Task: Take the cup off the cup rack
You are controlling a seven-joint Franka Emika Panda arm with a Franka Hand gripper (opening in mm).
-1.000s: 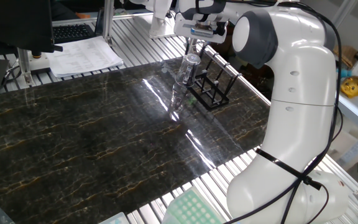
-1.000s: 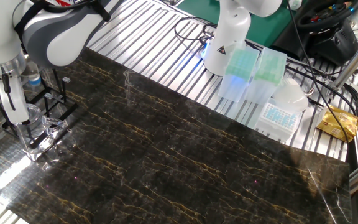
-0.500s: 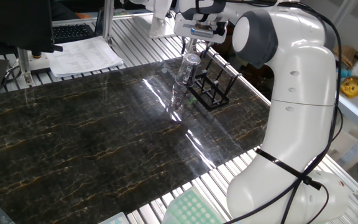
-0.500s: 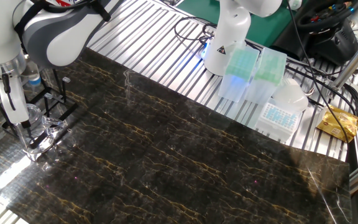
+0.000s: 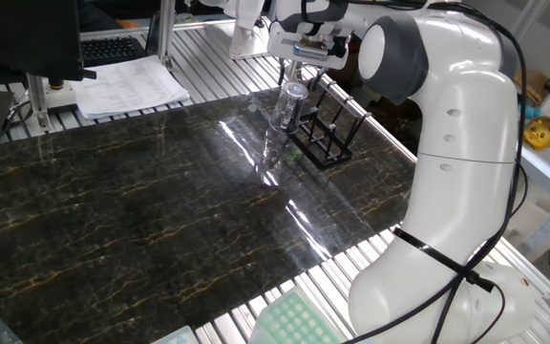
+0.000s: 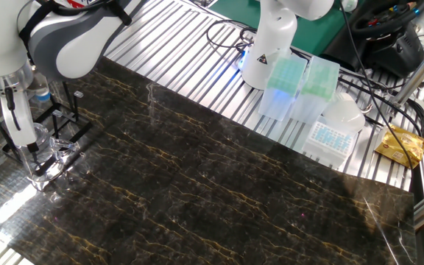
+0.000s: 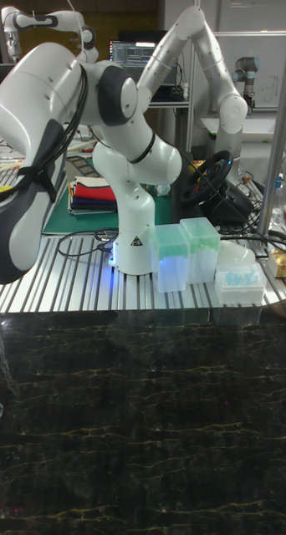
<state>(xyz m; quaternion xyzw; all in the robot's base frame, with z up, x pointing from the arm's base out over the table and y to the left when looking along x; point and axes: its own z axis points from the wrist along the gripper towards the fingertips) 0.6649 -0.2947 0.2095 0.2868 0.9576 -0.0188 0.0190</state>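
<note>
The clear glass cup is upside down on a left peg of the black thin-barred cup rack, with its reflection on the glossy tabletop below. My gripper comes down from above and is open at the cup. In the other fixed view one white finger reaches down at the cup, in front of the rack.
The dark marble-patterned tabletop lies on a ribbed metal bench. Papers and a keyboard lie at the back left. Green and white tip boxes stand by a second robot's base. My own arm's white base rises at the right.
</note>
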